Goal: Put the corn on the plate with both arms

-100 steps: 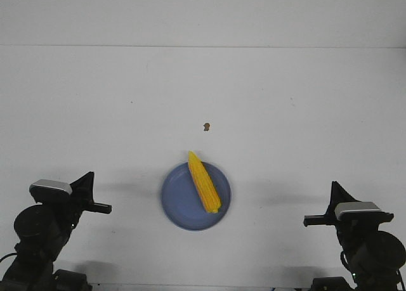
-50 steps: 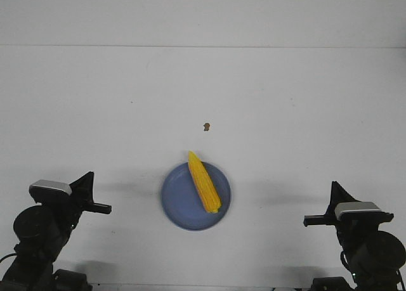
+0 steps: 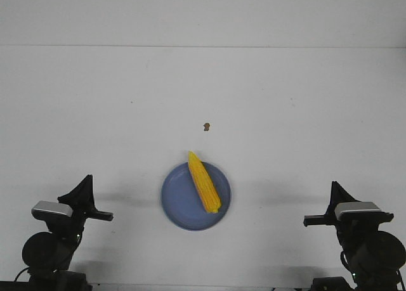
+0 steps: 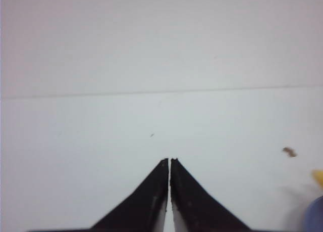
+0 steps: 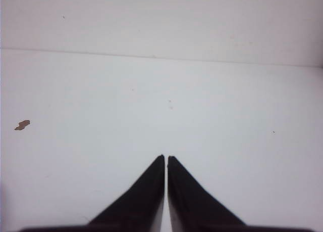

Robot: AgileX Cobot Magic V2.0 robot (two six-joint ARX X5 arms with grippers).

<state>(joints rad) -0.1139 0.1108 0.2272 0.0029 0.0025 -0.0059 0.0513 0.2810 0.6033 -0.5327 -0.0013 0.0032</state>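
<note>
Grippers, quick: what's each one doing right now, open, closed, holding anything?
Left gripper: closed, holding nothing.
Right gripper: closed, holding nothing.

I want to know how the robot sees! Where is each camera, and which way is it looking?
Front view: high up, looking almost straight down on the white table at the yellow corn cob on the round blue plate; both black arms show.
Left wrist view: on the left arm, facing across the table; the shut left hand shows.
Right wrist view: same on the right arm, with the shut right hand.
Shared: all three see the small brown speck.
</note>
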